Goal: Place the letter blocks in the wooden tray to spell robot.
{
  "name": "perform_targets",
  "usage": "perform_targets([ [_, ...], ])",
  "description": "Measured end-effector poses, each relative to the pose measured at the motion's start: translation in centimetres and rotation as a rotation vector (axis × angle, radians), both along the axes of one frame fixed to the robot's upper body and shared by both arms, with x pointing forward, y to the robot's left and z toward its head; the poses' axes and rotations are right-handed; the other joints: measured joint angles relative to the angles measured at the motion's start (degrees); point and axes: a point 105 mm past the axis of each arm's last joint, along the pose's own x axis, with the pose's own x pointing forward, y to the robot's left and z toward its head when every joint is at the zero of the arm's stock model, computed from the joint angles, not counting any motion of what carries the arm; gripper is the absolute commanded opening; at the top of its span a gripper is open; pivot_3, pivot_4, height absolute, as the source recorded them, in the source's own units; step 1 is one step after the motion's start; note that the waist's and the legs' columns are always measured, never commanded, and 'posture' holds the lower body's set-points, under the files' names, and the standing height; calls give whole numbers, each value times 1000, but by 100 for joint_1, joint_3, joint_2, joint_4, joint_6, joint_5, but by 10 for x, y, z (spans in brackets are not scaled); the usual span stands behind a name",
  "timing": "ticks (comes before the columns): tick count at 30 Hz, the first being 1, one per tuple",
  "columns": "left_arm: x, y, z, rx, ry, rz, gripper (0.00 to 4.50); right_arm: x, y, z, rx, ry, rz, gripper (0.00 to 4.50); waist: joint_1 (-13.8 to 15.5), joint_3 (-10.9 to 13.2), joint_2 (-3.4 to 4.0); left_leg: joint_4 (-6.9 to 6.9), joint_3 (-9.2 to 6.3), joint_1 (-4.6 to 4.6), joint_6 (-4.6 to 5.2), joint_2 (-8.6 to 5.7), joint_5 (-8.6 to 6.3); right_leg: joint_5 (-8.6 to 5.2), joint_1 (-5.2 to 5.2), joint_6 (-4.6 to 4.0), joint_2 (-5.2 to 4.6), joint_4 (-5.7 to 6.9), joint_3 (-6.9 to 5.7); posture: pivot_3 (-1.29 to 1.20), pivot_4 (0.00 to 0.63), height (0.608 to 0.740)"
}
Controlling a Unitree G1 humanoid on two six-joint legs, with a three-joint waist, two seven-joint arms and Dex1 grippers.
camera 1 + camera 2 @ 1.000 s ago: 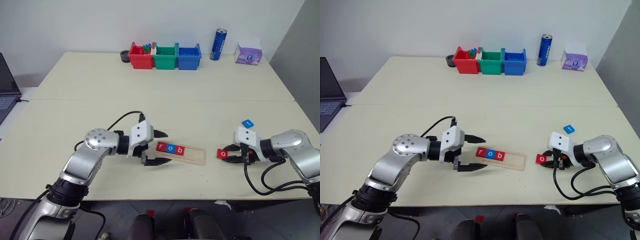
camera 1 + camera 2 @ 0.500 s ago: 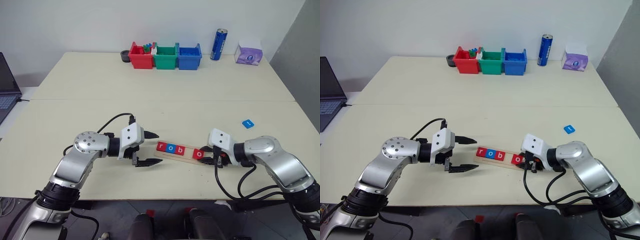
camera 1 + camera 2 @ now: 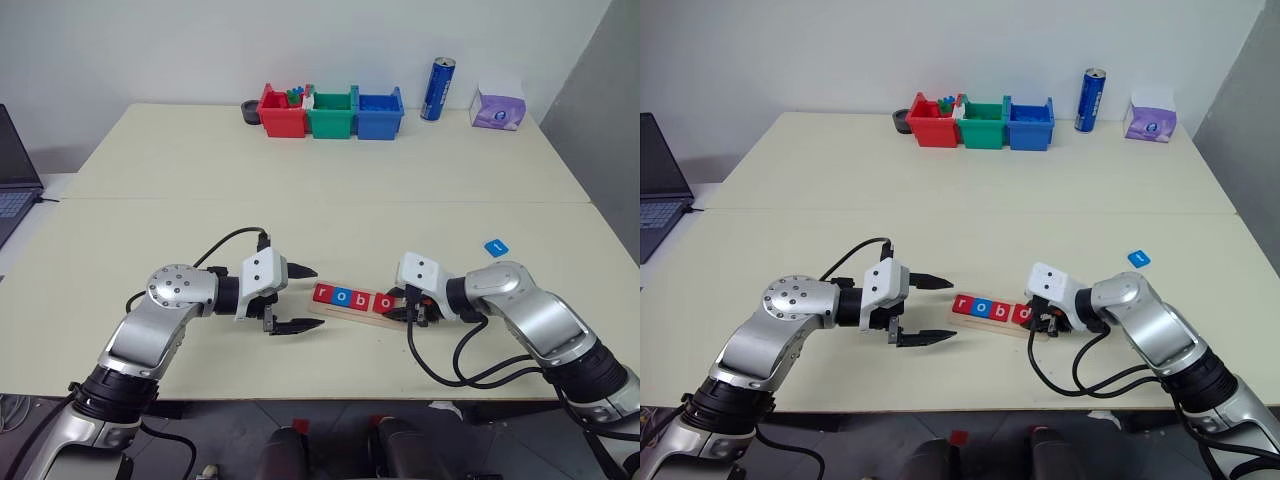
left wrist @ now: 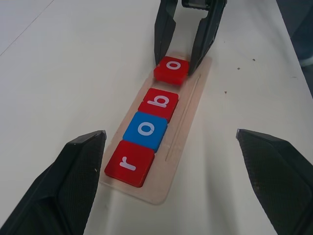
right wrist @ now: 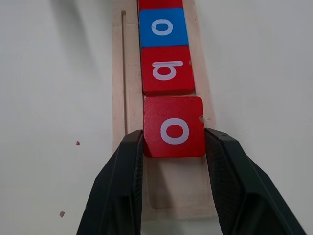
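The wooden tray (image 3: pixel 345 313) lies near the table's front edge with letter blocks in a row: red r (image 3: pixel 322 293), blue o (image 3: pixel 343 297), red b (image 3: pixel 362 299). My right gripper (image 5: pixel 174 133) is shut on a red o block (image 5: pixel 174 127), holding it by its two side edges over the tray just after the b. In the left wrist view this block (image 4: pixel 171 70) sits slightly raised and askew. My left gripper (image 3: pixel 312 297) stands open just off the tray's left end, nothing between its fingers. A blue block (image 3: pixel 495 246) lies alone on the table to the right.
At the far edge stand red (image 3: pixel 281 112), green (image 3: pixel 330 113) and blue (image 3: pixel 379 112) bins, a blue can (image 3: pixel 437 89) and a tissue pack (image 3: pixel 497 107). A laptop (image 3: pixel 15 180) sits off the left edge. The tray's right end (image 5: pixel 176 196) is bare.
My right gripper carried the red o block leftward from the table beside the tray's right end to over the tray, next to the b. The left gripper stays open at the left end.
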Motion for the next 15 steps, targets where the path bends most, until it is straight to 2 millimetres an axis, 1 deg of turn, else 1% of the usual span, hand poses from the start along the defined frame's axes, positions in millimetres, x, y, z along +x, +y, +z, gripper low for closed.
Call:
perform_targets([
  [6, 0, 1, -1, -1, 0, 11, 4500, -1, 1, 0, -4, 8, 12, 1453, -1, 0, 0, 0, 0, 0, 0, 0, 0, 0, 0, 0, 0, 1, 0, 0, 150, 740],
  [14, 1, 1, -2, 6, -3, 18, 4500, 0, 3, 3, -4, 6, 20, 4264, 0, 0, 0, 0, -1, 0, 0, 0, 0, 0, 0, 0, 0, 1, -1, 0, 150, 740],
  [15, 1, 1, -2, 7, -4, 18, 4500, 1, 3, 3, -2, 4, 21, 4474, 0, 0, 0, 0, -1, 0, 0, 0, 0, 0, 0, 0, 0, 1, -1, 0, 150, 740],
])
